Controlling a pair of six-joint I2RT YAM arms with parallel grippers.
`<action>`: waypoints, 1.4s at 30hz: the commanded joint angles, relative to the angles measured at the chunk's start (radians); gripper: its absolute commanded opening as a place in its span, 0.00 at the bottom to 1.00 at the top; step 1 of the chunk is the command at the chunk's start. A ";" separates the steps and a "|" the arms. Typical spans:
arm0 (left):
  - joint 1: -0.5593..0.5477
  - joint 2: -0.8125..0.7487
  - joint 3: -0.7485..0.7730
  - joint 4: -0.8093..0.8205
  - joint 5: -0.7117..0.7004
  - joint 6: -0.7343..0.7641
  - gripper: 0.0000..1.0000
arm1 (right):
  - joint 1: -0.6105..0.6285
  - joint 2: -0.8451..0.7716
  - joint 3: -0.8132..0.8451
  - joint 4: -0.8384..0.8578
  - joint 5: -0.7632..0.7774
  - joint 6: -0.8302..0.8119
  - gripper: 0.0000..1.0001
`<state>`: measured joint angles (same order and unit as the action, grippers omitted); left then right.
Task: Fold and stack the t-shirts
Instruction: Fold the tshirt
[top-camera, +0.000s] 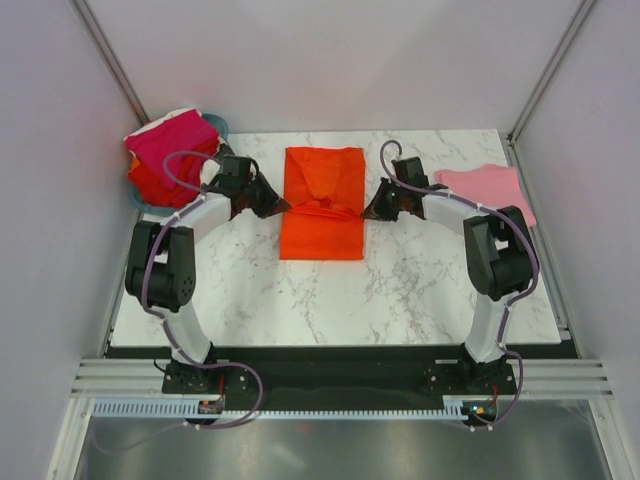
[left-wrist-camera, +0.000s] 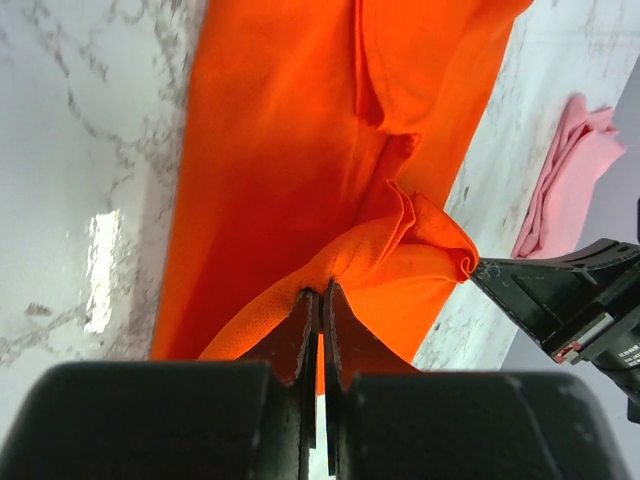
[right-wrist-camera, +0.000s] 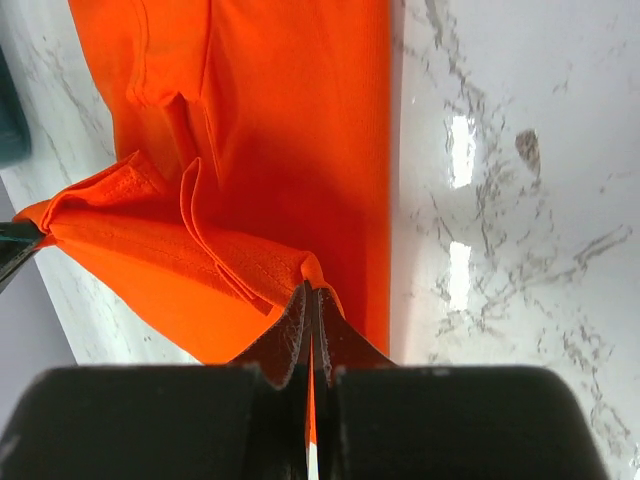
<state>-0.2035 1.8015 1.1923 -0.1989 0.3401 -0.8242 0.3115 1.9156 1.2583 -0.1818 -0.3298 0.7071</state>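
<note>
Left wrist shows left fingers (left-wrist-camera: 292, 345) pinching the orange t-shirt (left-wrist-camera: 290, 180), right fingers (right-wrist-camera: 285, 345) likewise (unclear from top external).

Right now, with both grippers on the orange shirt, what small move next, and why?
Probably lay the held cloth down and open both grippers. The left gripper and right gripper are shut on opposite side edges of the orange shirt, about midway along it; the cloth between them is bunched in a ridge while both ends lie flat. Laying it down and letting go should finish this fold.
</note>
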 joint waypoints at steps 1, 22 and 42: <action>0.013 0.045 0.085 0.033 0.040 0.027 0.02 | -0.020 0.037 0.087 0.005 -0.028 0.005 0.00; 0.036 0.277 0.302 0.033 0.076 0.008 0.16 | -0.068 0.247 0.325 -0.031 -0.051 0.022 0.07; 0.035 0.027 0.093 0.013 0.024 0.140 0.58 | -0.065 0.014 0.144 -0.044 -0.014 -0.109 0.50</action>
<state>-0.1722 1.9156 1.3426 -0.1848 0.3923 -0.7647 0.2485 1.9984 1.4677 -0.2401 -0.3367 0.6388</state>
